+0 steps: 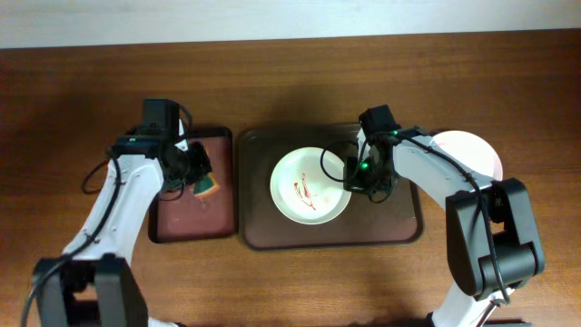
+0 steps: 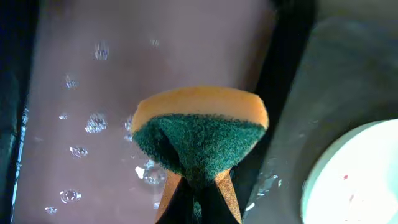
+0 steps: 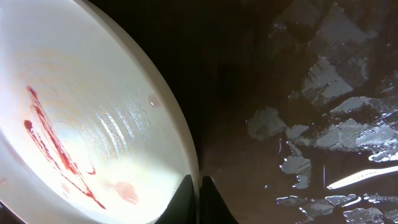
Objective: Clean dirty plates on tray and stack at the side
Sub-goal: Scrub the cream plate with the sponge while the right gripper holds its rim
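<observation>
The wooden table (image 1: 82, 82) carries 2 trays side by side. The larger is the dark brown tray (image 1: 399, 227) in the middle. Just left of it lies the narrower reddish-brown tray (image 1: 182, 222), which has scattered water drops on its floor.

2 plates are in view. 1 white smeared plate (image 1: 313, 204) sits inside the dark brown tray, left of its centre, with red streaks across its middle. The second plate (image 1: 472, 150) is pale and shows no marks on its visible part. It rests on the table beyond the tray's right end and is partly covered by the right arm.

1 sponge (image 2: 199, 134), orange with a green scouring face, hangs over the narrower tray near its right rim. The left gripper (image 2: 196, 199) is clenched on it, and the sponge is pinched narrow where it is squeezed.

The right gripper (image 3: 198, 202) is at the smeared plate's right edge. Its 2 fingers are drawn close together with the rim between them, pinching the plate. Wet patches glint on the dark tray floor beside them.
</observation>
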`<act>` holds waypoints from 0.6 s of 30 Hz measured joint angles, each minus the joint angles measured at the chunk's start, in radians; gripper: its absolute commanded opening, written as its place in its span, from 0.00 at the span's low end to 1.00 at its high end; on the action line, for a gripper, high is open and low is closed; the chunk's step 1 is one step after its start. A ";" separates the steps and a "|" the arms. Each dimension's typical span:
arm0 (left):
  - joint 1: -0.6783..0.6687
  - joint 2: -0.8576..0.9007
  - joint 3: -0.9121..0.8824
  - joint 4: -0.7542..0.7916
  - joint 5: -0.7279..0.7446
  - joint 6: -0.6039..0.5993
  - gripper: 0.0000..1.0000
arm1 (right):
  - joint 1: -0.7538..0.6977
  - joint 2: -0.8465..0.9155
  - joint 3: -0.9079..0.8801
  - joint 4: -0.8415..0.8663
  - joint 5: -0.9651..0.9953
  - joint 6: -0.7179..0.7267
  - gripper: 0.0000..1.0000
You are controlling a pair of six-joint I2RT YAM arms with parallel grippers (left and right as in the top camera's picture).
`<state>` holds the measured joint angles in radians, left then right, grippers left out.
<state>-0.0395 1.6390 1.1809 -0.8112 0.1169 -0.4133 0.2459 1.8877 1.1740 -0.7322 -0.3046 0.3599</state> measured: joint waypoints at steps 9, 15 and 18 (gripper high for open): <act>0.000 0.050 0.007 -0.028 0.298 0.415 0.00 | 0.010 0.000 0.000 -0.001 -0.005 0.000 0.04; -0.147 0.050 0.018 0.070 0.505 0.330 0.00 | 0.063 0.000 0.000 0.019 -0.009 0.022 0.04; -0.235 0.089 0.022 0.149 0.493 0.131 0.00 | 0.063 0.000 0.000 0.020 -0.009 0.026 0.04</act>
<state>-0.2741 1.7283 1.2026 -0.6624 0.6098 -0.2821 0.3088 1.8877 1.1740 -0.7124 -0.3138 0.3862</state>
